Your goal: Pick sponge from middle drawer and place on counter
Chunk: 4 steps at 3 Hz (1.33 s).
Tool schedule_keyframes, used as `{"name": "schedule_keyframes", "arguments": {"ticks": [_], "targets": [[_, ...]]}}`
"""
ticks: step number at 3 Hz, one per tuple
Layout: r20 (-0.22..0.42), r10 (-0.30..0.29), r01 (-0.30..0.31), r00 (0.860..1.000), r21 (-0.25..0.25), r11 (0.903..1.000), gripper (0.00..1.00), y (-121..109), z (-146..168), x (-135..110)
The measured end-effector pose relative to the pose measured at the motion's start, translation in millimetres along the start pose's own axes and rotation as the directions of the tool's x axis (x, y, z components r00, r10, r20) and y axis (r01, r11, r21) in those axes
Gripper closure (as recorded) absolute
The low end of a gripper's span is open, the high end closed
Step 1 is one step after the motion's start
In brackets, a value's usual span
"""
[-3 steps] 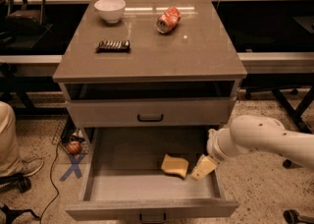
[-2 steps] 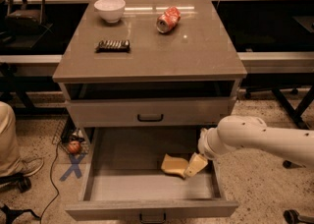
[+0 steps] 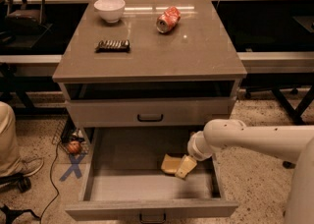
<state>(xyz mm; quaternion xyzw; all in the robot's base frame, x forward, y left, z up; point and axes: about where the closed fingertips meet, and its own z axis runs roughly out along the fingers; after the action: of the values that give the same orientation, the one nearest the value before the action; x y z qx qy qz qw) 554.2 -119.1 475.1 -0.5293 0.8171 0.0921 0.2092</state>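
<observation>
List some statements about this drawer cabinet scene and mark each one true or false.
1. The tool is down in the open middle drawer, right beside the sponge. True.
2. A white bowl sits at the back left of the counter. True.
3. The sponge lies on the counter. False: it lies on the middle drawer's floor.
4. The crushed red can stands upright. False: the can lies on its side on the counter.

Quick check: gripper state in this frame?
Gripper: inside the middle drawer, against the sponge; whether it is open, closed or gripping the sponge cannot be told.
</observation>
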Motion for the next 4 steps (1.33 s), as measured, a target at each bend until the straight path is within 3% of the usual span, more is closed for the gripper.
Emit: {"name": "schedule_keyframes", "arguments": {"ticks": [2, 4], "targets": [[-0.033, -0.02, 0.02, 0.999, -0.007, 0.9998, 0.0, 2, 53, -1], [-0.053, 0.004, -0.005, 0.999, -0.021, 0.9998, 0.0, -2, 95, 5]]}}
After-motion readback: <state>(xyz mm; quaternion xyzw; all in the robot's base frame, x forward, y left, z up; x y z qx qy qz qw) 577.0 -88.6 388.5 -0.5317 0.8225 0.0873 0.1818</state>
